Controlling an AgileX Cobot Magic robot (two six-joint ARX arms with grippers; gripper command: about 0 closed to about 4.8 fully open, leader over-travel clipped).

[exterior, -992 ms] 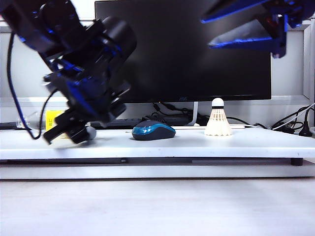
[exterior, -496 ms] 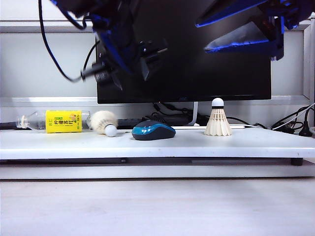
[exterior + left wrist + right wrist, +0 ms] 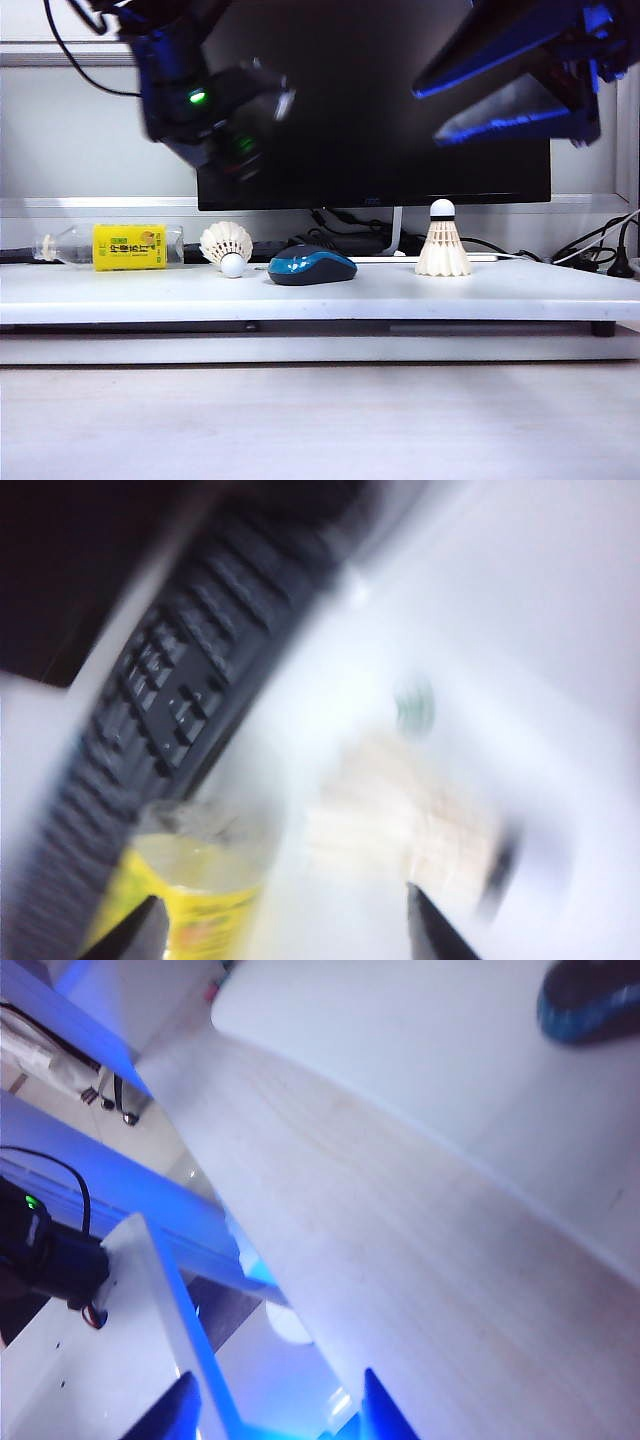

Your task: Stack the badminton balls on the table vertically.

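Observation:
One badminton ball (image 3: 442, 240) stands upright on the table (image 3: 520, 290), cork tip up, right of the monitor stand. The other badminton ball (image 3: 227, 244) lies on its side at the left, cork tip toward the front; the left wrist view shows it as a pale blur (image 3: 415, 830). My left arm (image 3: 205, 105) hangs blurred high above this lying one. The left gripper (image 3: 285, 935) is open with nothing between its fingers. My right gripper (image 3: 428, 112) is open and empty, high at the upper right, well above the upright ball. In its wrist view the right gripper (image 3: 280, 1405) looks past the table's front edge (image 3: 400, 1110).
A blue-and-black mouse (image 3: 311, 266) sits between the two balls. A clear bottle with a yellow label (image 3: 110, 247) lies at the far left, next to the lying ball. A monitor (image 3: 380, 110), a keyboard (image 3: 170, 700) and cables (image 3: 600, 255) line the back.
My left gripper was low at the table's left, then opened and rose, leaving the ball lying there. That ball rolled slightly right. The right gripper barely moved.

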